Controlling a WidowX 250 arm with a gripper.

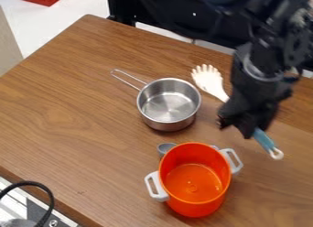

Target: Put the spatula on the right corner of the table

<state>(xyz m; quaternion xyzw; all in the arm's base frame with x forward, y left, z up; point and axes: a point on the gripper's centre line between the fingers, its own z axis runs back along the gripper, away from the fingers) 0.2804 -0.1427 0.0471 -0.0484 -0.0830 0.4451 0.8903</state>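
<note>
One orange pot (196,208) stands nearest, upright on the wooden surface (79,130), and everything else can be placed from it. Left of the pot, by the surface's near edge, a black cable (51,202) curves over. Just behind the pot is a small grey cup (164,148), so the carry should keep away from that side.

To the right of the pot and a little behind it is the blue handle end of the spatula (264,140), the thing to be shifted. It is at a slant, its white slotted head farther back and pointing away from the pot. Over the middle of the handle, behind the pot and to its right, is the black tool (237,127). I cannot tell whether it is apart, together or clamped on the handle.

The step in hand looks like taking the spatula clear, towards the right corner. Best to make sure of a firm grip on the handle, check that it doesn't roll, and have it raised while going sideways. The head wants care: the steel saucepan (168,107) sits behind the pot, near that end, and a swing could knock it. Better to carry away from the pot towards the right corner, hold the spatula level, lower it gently and let go only once it lies flat.
</note>
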